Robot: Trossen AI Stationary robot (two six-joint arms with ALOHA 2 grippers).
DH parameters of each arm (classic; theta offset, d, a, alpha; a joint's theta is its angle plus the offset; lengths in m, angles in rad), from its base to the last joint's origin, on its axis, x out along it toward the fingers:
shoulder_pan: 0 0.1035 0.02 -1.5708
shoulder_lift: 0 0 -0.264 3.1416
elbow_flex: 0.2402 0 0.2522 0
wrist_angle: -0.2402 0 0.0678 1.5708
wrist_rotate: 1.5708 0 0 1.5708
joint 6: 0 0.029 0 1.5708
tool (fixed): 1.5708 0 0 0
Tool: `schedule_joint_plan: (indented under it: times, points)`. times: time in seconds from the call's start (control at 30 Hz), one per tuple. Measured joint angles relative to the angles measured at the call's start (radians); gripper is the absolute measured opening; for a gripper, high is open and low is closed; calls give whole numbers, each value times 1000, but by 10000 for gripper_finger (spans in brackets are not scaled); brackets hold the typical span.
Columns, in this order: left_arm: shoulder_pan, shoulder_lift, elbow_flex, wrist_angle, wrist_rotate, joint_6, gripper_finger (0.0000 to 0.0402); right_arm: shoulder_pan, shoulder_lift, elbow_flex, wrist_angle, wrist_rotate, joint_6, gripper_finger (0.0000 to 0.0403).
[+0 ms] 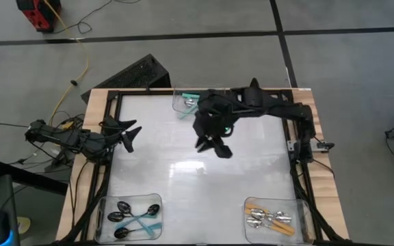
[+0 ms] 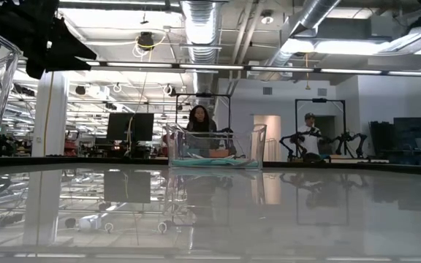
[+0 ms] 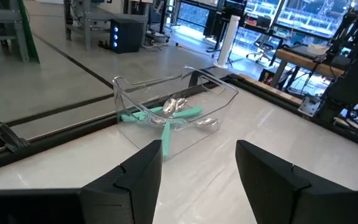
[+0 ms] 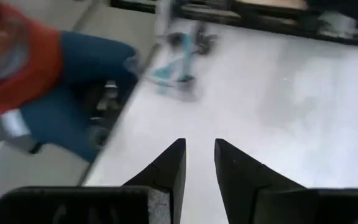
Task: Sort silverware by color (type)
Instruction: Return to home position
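top bin half hidden

right arm (image 1: 265, 102) is covering part of the 12 o'clock bin (image 1: 176, 101) and its teal spoons (image 3: 148, 115). black spoons (image 1: 124, 206) are lying at 7, orange spoons (image 1: 265, 219) at 5. left gripper (image 3: 199, 144) is hovering at 9, about half open; right gripper (image 4: 199, 140) near centre, narrowly parted, empty.
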Motion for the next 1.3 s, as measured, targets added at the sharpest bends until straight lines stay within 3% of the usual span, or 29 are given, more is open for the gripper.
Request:
schedule_joint_plan:
  times: [0.13, 0.47, 0.67, 0.83, 1.07, 1.3]
  points:
    - [0, 0, 0, 0, 0, -9, 190, -6, -43, 0, -26, -95, -25, 111]
    - [0, 0, 0, -18, 106, 37, 190, -52, -306, 1, -50, -98, -36, 111]
    - [0, 0, 0, -18, 128, 24, 190, -70, -540, -109, -23, -78, -26, 111]
    - [0, 0, 0, 24, 120, 26, 190, -81, -759, -385, 107, -8, 26, 111]
    - [0, -3, 3, 186, 140, 159, 190, -145, -1082, -918, 511, 13, 181, 111]
    - [0, -59, 98, 229, 200, 277, 190, -219, -1304, -1239, 735, 13, 257, 111]
